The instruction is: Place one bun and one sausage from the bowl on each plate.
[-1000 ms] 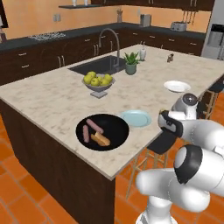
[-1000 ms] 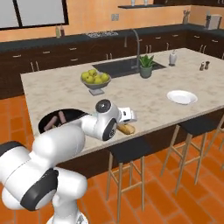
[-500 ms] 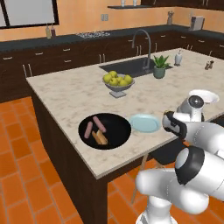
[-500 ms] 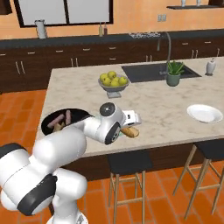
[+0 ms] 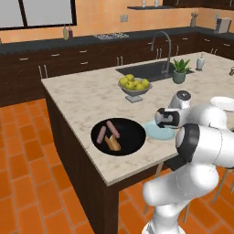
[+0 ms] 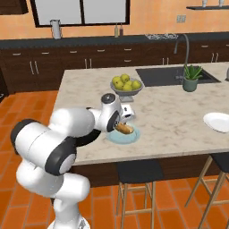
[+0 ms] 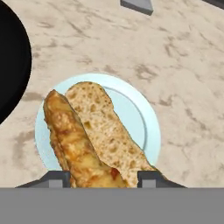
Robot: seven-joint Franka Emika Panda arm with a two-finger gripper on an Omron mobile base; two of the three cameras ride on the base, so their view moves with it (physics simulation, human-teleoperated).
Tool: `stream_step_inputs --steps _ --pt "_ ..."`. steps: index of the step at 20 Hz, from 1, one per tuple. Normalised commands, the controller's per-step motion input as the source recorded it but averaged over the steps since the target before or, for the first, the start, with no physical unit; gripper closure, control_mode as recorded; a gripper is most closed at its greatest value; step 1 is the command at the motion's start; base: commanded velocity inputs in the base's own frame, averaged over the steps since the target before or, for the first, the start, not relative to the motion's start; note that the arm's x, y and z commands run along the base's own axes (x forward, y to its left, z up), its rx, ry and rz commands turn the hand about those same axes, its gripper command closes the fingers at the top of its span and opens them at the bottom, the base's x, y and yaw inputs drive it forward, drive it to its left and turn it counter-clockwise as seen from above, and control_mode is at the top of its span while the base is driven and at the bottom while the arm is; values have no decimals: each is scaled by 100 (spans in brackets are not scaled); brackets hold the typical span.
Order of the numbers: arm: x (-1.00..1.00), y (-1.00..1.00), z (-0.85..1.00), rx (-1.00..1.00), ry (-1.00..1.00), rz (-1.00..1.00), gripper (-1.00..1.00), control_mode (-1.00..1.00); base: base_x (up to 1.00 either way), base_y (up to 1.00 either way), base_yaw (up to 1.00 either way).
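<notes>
My gripper (image 6: 120,126) is shut on a golden-tan bun (image 6: 125,129) and holds it low over the pale blue plate (image 6: 133,137). In the hand view the bun (image 7: 92,131) lies lengthwise between the fingertips (image 7: 151,178) above the blue plate (image 7: 146,127). The black bowl (image 5: 132,145) sits left of that plate and holds two pinkish sausages (image 5: 113,129) and a second bun (image 5: 113,143). The white plate (image 6: 219,121) lies far to the right on the counter. From the left base view the gripper (image 5: 165,119) hangs over the blue plate (image 5: 155,133).
A grey footed bowl of yellow-green fruit (image 6: 126,85) stands behind the plate. A sink (image 6: 176,76) with a potted plant (image 6: 191,78) lies further back right. Stools (image 6: 134,172) stand under the counter's near edge.
The base has driven, so both base views shifted. The gripper still holds the bun and now hangs over the pale blue plate.
</notes>
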Motion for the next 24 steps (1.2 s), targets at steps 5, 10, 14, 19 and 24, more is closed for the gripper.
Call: stream_step_inputs --steps 5,10,14,19,24 --pt "72 15 -74 -9 9 0 100 -100 0 0 0" --pt "42 9 -61 -3 0 0 -100 -100 0 0 0" --pt "0 0 0 0 0 0 -100 -100 0 0 0" --pt "-10 7 28 1 0 0 -100 -100 0 0 0" --pt "-74 73 97 11 -1 0 -100 -100 0 0 0"
